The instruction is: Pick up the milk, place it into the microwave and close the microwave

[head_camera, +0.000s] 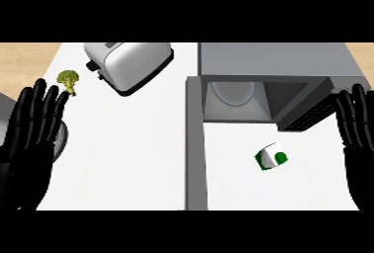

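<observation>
The counter (131, 163) filled the view, white and wide, and the microwave (277, 62) was the big grey box sitting at its far right. That microwave stood open: its cavity (234, 101) showed, pale inside with a round plate-like shape at the back. Its door (194, 143) ran from the microwave's left corner straight toward the near edge as a long grey strip. A dark grille panel (306, 118) sat just right of the cavity.

Left of the microwave, across a bare stretch of counter, lay the toaster (128, 62), silver, set at a slant, with a black knob on its left end.

And there were the hands! The left hand (29, 143) showed well left of the microwave's door at the view's left edge, fingers straight, up and slightly spread, holding nothing. The right hand (356, 128) showed just right of the grille at the right edge, fingers straight, close together, holding nothing too.

The milk (271, 157) sat on the counter in front of the microwave's cavity, right of the door, a small white carton with a green patch, tilted, and apart from both hands.

Smallest of all, the broccoli (68, 80) lay far left of the microwave, beside the toaster and just by the left hand's fingertips.
</observation>
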{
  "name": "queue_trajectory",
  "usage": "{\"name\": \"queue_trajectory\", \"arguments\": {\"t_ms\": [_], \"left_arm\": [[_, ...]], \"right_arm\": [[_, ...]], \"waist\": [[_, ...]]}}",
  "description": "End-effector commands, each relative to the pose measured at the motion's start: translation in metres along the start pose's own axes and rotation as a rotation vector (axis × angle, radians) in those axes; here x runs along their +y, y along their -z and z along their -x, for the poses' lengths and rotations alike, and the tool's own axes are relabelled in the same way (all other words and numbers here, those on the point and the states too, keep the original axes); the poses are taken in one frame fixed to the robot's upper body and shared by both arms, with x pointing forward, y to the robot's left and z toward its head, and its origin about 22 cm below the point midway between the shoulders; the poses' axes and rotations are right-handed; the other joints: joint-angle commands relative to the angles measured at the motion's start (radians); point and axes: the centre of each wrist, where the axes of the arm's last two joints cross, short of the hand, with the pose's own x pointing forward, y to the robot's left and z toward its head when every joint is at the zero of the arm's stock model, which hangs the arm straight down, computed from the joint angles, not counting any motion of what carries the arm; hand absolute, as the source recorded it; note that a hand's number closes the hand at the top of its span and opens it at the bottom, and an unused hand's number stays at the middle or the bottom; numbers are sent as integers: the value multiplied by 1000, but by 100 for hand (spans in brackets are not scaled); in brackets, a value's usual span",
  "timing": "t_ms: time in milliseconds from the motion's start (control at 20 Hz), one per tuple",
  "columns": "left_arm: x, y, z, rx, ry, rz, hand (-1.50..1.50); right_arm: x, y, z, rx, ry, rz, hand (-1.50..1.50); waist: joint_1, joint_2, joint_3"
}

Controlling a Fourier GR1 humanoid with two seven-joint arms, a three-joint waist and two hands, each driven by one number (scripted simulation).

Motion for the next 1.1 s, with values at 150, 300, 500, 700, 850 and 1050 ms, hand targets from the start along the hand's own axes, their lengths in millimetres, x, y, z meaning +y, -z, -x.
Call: {"name": "queue_trajectory", "arguments": {"t_ms": [150,300,500,700,850,1050], "left_arm": [[39,-10,-5,33,10,10,-150],[32,4,10,94,-225,-4,-150],[65,-27,-17,102,-236,-3,-150],[85,-39,-47,108,-209,14,-150],[82,-43,-31,132,-251,-6,-150],[81,-67,-66,132,-229,3,-150]], "right_arm": [[-14,-18,-21,-27,-19,-132,-150],[12,1,-9,-29,114,-251,-150],[5,-19,-18,-7,122,-217,-150],[-15,-25,-6,18,96,-194,-150],[-5,-32,2,45,62,-164,-150],[1,-20,13,66,14,-145,-150]], "waist": [[-13,2,6],[-3,5,5],[-2,1,6],[-2,2,7],[-7,4,7],[-1,3,7]]}}
